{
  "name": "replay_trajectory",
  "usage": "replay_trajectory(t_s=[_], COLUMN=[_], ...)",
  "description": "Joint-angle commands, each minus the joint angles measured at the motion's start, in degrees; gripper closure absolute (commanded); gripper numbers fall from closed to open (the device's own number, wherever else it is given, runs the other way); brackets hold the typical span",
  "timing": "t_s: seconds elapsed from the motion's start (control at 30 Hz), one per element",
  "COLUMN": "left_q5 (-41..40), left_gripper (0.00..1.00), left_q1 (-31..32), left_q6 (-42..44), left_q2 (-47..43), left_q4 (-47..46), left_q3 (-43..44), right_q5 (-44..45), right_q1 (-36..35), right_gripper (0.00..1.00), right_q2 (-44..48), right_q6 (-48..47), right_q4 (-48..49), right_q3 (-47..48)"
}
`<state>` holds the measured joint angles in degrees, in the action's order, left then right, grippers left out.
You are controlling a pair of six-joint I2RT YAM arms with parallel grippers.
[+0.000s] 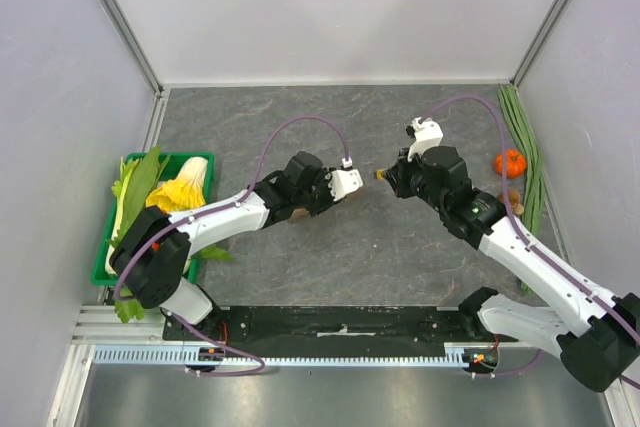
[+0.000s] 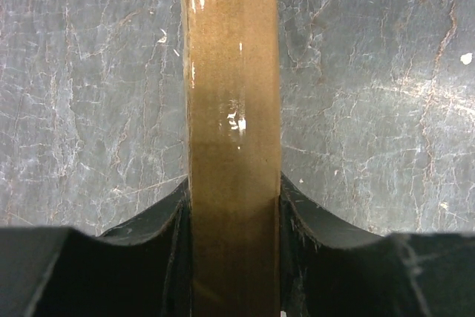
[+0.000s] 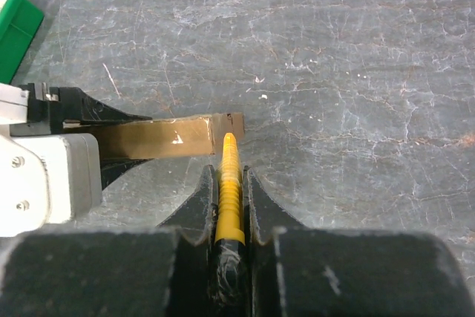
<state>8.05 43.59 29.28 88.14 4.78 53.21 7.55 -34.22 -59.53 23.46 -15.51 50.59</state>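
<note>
Tip near tip.
The left gripper (image 2: 234,202) squeezes a brown strip (image 2: 231,94), its end poking out free; the right gripper (image 3: 229,176) pinches a yellow ridged stick (image 3: 228,155), maybe a toy knife, near that end.

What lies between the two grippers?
The brown strip, held by the left gripper, and the yellow blade, held by the right gripper; the right wrist view shows it.
</note>
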Motion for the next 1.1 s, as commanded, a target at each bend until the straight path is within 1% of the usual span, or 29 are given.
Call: replay_trajectory(t_s=[0.0, 0.03, 0.1, 0.13, 0.2, 0.3, 0.4, 0.43, 0.53, 0.57, 0.77, 0.87, 1.07], left_q5=[-0.5, 1.7, 2.1, 2.2, 2.7, 3.4, 3.4, 3.5, 3.9, 3.9, 4.9, 6.6, 7.5], left_gripper=[0.61, 0.56, 0.53, 0.48, 0.46, 0.46, 0.54, 0.58, 0.65, 0.66, 0.67, 0.67, 0.67], left_q1=[0.4, 0.4, 0.4, 0.4, 0.4, 0.4, 0.4, 0.4, 0.4, 0.4, 0.3, -0.2, -0.4], left_q6=[-3.7, -4.4, -6.8, -7.4, -7.9, -8.4, -8.7, -8.7, -7.9, -7.7, -6.6, -6.8, -7.3], left_q2=[1.5, 1.8, 2.2, 2.8, 3.6, 4.3, 4.7, 4.7, 4.8, 5.2, 5.6, 5.8, 5.9], left_q4=[3.6, 3.8, 4.4, 4.7, 6.2, 6.4, 6.4, 6.5, 6.9, 7.7, 9.5, 10.9, 11.6], left_q3=[-2.1, -2.4, -2.4, -2.3, -1.7, -1.8, -2.2, -2.2, -1.9, -1.3, -0.3, 0.3, 0.2], right_q5=[-1.3, -1.8, -2.3, -2.4, -2.3, -2.3, -2.2, -2.1, -2.1, -2.2, -1.1, -0.3, 0.7], right_q1=[0.3, 0.3, 0.3, 0.3, 0.3, 0.3, 0.3, 0.3, 0.3, 0.3, 0.3, 0.3, 0.3], right_gripper=[1.0, 1.0, 1.0, 1.0, 1.0, 1.0, 1.0, 1.0, 1.0, 1.0, 1.0, 1.0, 1.0], right_q2=[2.5, 2.6, 3.2, 3.2, 3.2, 3.1, 3.5, 3.5, 3.5, 3.5, 2.1, 1.2, 1.4], right_q6=[1.1, 1.3, 1.6, 1.8, 1.9, 2.1, 2.1, 1.9, 1.8, 1.9, 2.0, 1.8, 0.7], right_q4=[4.7, 4.8, 5.2, 5.4, 5.8, 6.2, 7.3, 7.8, 9.6, 11.1, 17.3, 18.2, 19.7], right_q3=[-2.9, -3.6, -4.4, -4.7, -5.0, -5.1, -5.1, -5.4, -5.9, -6.2, -8.4, -8.7, -9.1])
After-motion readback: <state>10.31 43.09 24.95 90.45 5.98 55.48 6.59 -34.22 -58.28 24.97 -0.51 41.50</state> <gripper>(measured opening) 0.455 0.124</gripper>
